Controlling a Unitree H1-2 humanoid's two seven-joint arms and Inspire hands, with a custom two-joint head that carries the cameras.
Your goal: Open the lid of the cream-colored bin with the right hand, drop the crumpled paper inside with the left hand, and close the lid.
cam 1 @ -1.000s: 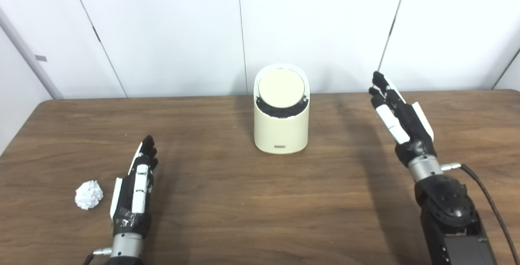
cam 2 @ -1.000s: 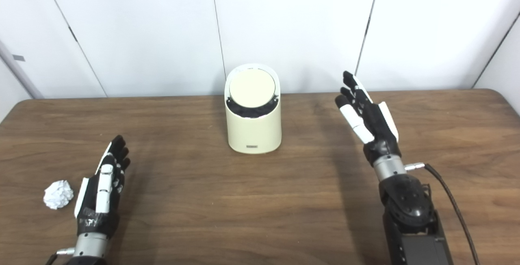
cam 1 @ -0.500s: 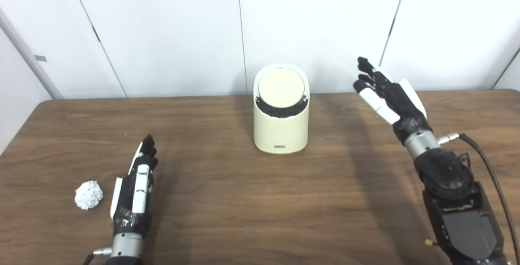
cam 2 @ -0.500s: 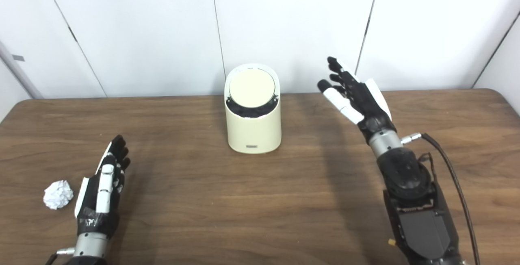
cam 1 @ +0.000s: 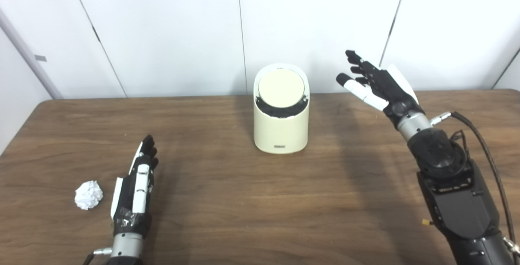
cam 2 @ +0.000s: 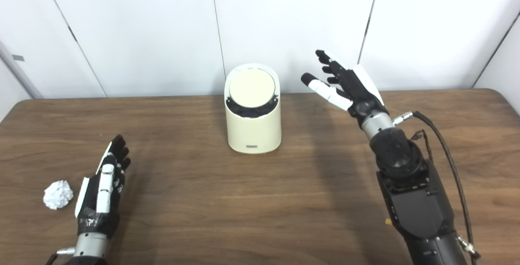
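Bench (cam 1: pixel 243 216): brown wood-grain surface set against white wall panels. It carries the cream-colored bin and the crumpled paper.

Cream-colored bin (cam 1: pixel 280 129): upright near the back middle of the bench. Its round lid (cam 1: pixel 281 88) sits tilted toward the camera and appears closed, with a dark gap showing along its lower edge.

Right hand (cam 1: pixel 380 86): over the last second the arm, already well above the right side of the bench, has swung slightly up and inward. The hand now hangs in the air to the right of the bin, at about the height of the lid, near it but not touching. Judgement: this is the approach for the first step, opening the lid; no contact has been made, so the task is at its very start.

Right fingers (cam 1: pixel 361 90): spread apart and extended toward the bin, holding nothing.

Left hand (cam 1: pixel 136 187): unchanged in position over the same second, well above the bench at front left; not in contact with the surface. Fingers (cam 1: pixel 148 151) extended straight and close together, gripping nothing.

Crumpled paper (cam 1: pixel 88 194): small white ball on the bench just left of the left hand, apart from it, untouched. Pick-up not yet begun.
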